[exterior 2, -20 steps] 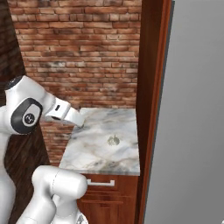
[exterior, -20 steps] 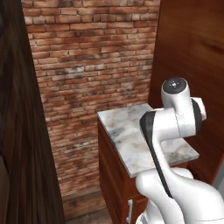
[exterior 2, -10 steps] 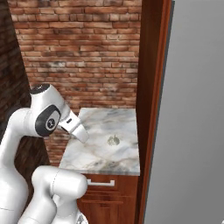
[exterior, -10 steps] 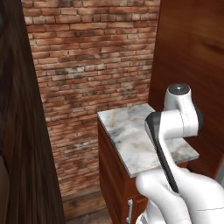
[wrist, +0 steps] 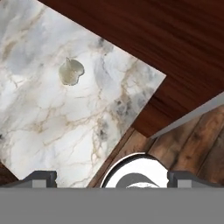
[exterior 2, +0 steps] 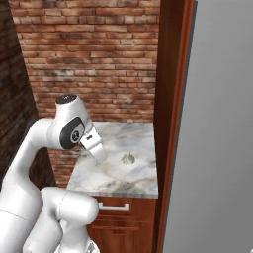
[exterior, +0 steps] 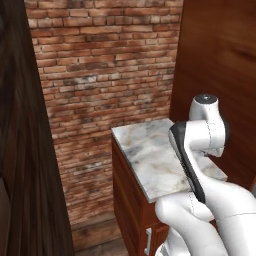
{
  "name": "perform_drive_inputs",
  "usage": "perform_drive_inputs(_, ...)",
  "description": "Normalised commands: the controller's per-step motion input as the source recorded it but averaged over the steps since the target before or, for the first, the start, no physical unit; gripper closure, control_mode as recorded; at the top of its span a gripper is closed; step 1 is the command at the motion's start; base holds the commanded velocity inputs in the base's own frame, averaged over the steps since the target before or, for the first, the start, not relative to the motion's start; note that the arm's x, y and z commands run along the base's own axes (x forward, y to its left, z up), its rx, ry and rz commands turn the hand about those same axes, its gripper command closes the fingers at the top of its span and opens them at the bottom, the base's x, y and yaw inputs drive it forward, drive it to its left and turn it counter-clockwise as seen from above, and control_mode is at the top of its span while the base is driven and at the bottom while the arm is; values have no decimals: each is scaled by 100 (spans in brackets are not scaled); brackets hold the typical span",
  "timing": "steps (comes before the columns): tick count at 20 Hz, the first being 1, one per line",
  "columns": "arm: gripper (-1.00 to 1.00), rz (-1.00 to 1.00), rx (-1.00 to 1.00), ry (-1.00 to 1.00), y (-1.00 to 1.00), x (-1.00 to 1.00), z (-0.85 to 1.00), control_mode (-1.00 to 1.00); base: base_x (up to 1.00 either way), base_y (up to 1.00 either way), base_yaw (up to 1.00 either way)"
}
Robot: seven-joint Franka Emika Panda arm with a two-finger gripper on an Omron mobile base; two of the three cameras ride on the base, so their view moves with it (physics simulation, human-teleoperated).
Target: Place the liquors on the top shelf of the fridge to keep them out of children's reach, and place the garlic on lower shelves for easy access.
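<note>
Lumpy off-white garlic bulb (wrist: 71,71) alone on veined marble surface (wrist: 39,131); tool (wrist: 112,177) spread wide, holding nothing.

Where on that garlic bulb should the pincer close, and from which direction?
Likely best from straight above: the garlic sits alone on the marble counter, small and rounded, with bare stone all round. Close the open pincer across the bulb's widest middle, below the little stem tip, so the lumpy sides seat between the fingers.
</note>
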Motion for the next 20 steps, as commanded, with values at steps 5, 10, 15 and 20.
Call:
perform_drive_inputs(5,-100,-5,0,11,-12,43,-11,-100,0,0,0)
perform_drive_inputs(10,-100,-3,0,9,-4,40,-21,-100,0,0,0)
perform_drive_inputs(15,-100,-1,0,6,-6,36,-35,-100,0,0,0)
perform_drive_inputs(20,-100,0,0,0,-12,32,-49,-100,0,0,0)
